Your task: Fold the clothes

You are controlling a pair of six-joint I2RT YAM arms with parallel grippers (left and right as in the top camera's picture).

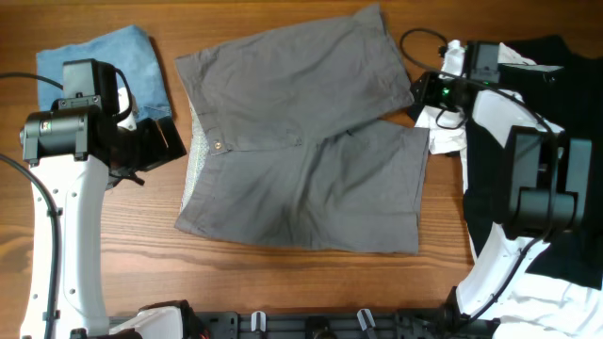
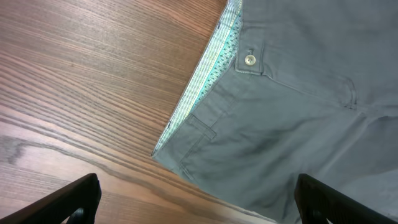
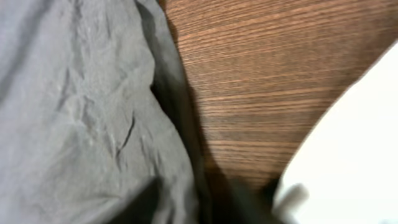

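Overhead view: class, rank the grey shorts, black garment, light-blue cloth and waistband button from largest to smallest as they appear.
1. grey shorts
2. black garment, partly hidden by the right arm and cut off at the edge
3. light-blue cloth, partly under the left arm
4. waistband button

The left end effector (image 1: 170, 141) hangs with jaws spread wide; the right end effector (image 1: 420, 94) reaches low, its jaws hidden.
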